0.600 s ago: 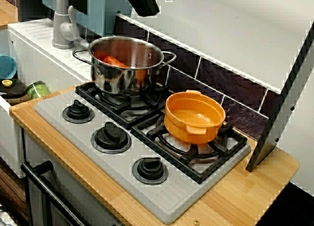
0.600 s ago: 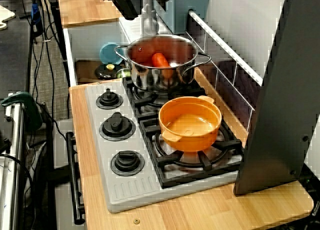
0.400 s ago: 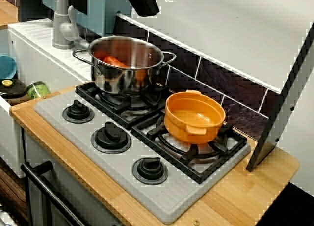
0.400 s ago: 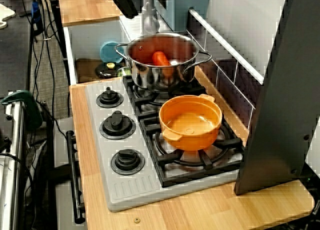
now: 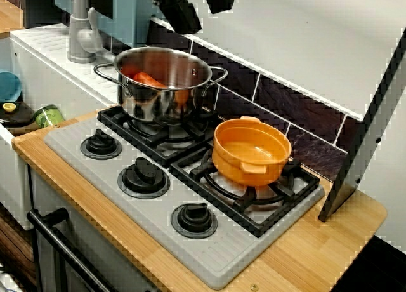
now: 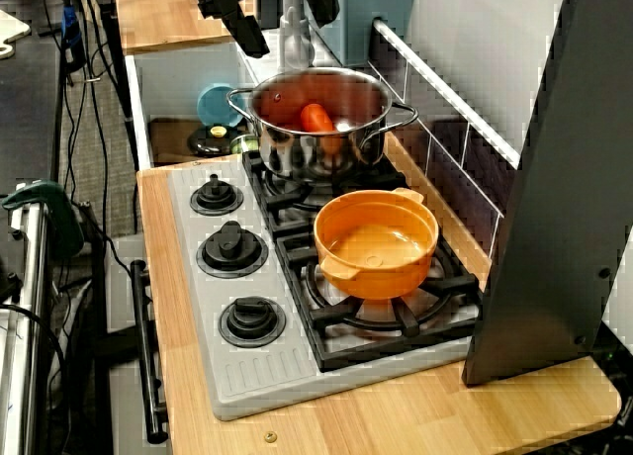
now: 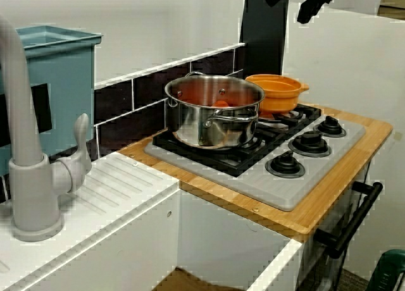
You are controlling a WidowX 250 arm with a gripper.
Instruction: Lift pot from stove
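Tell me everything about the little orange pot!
The orange pot is small, round and shallow, and looks like smooth plastic. It has two stubby tab handles on its rim, one toward the tiled wall and one toward the knobs. It is empty inside, has no lid and stands upright. It sits on a black burner grate of the grey stove, next to the taller shiny steel pot without touching it. Only the grate touches it; the claw is high above, nearer the steel pot.

pot (image 5: 251, 150): orange | stove (image 5: 114, 171): grey, black grates | steel pot (image 5: 163, 82): shiny silver
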